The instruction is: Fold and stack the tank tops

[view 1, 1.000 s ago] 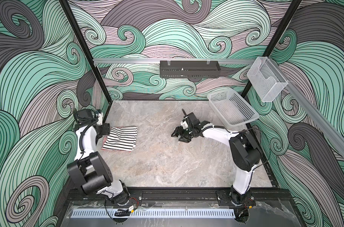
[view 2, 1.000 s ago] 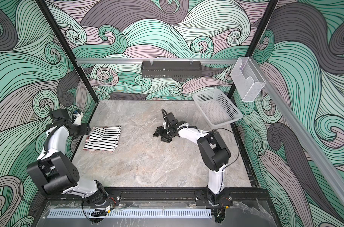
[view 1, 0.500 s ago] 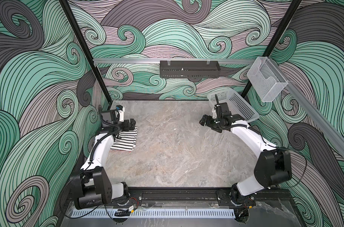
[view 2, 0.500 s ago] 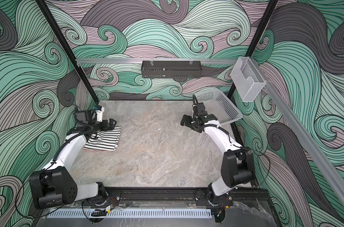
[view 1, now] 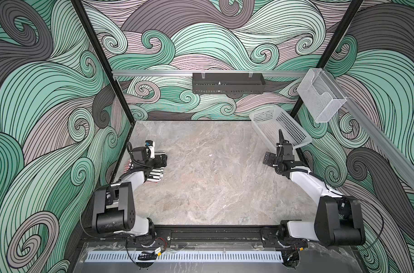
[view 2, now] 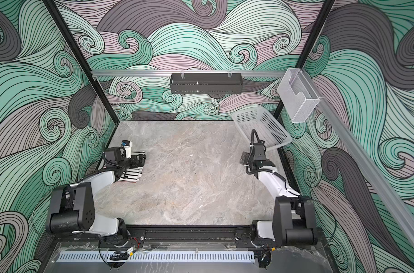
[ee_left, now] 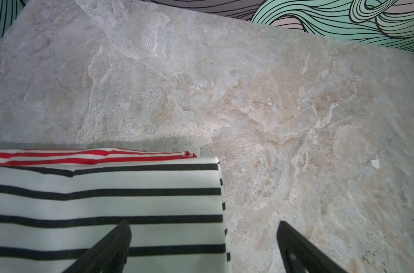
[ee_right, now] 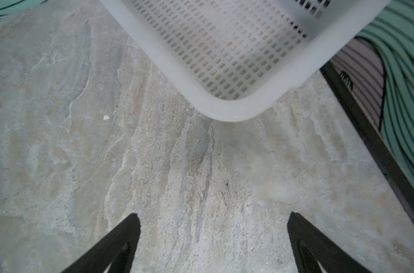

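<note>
Tank tops lie stacked at nine o'clock on the table: soft, light, probably best pinched at a folded edge; both jaws gape empty.

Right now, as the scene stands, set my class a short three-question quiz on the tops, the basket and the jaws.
1. True or false: the black-striped top lies on the red-striped top.
2. Pick one. The basket holds: A) one top; B) both tops; C) nothing that shows.
3. Fill in: the jaws of the left gripper and the right gripper both stand ____.

Key
1. True: only an edge of the red stripes peeks out from beneath.
2. C.
3. Open, with nothing between them.
</note>
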